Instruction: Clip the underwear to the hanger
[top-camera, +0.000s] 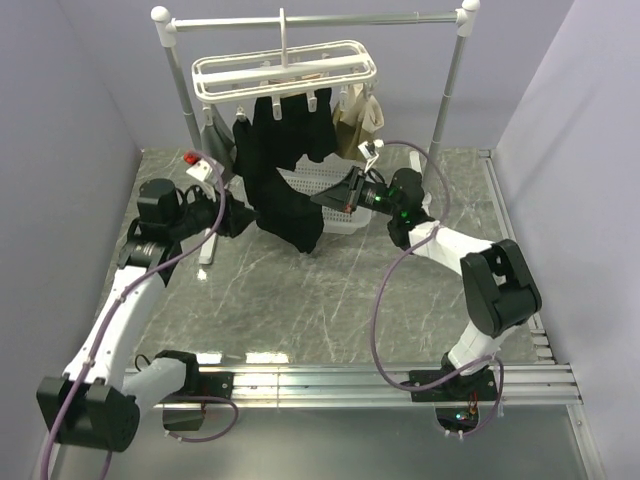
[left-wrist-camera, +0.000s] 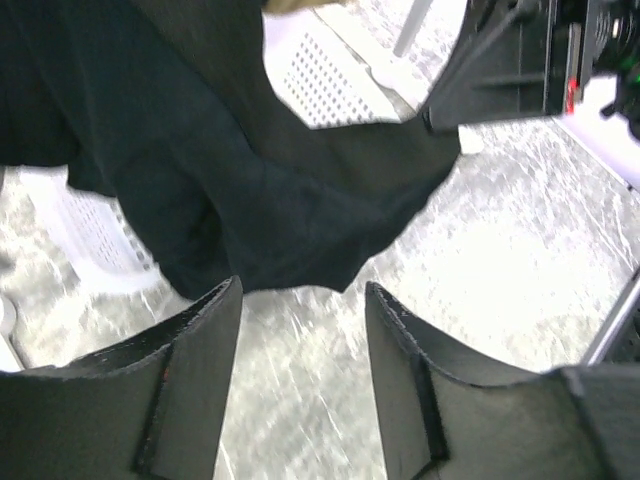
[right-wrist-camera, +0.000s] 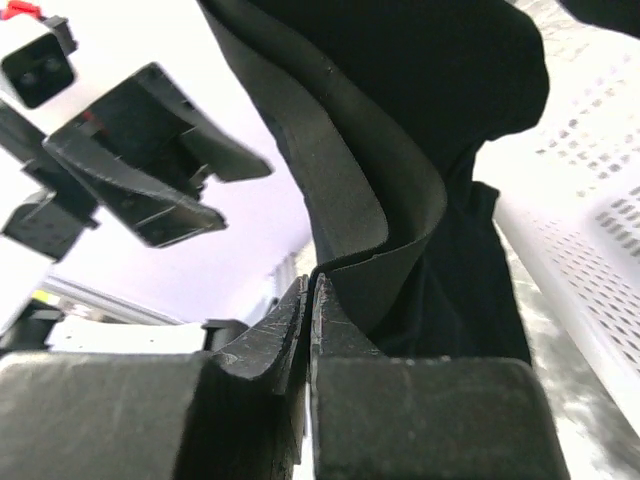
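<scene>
Waistband of the black soft-fabric boxer underwear (right-wrist-camera: 350, 190) is pinched between the closed fingers of my right gripper (right-wrist-camera: 308, 292). My left gripper (left-wrist-camera: 300, 330) has its fingers spread, with the cloth hanging just beyond their tips. Both arms reach inward. Behind sits the white perforated plastic basket (left-wrist-camera: 330, 85), then the white plastic clip hanger (top-camera: 284, 72) holding the garment's top.

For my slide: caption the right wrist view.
Right pincer shut on black soft-fabric underwear beside white perforated plastic basket; left pincer open.

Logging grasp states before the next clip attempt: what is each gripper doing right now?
Left gripper: open, holding nothing; the underwear hangs just ahead of it.
Right gripper: shut on a folded edge of the underwear.
</scene>
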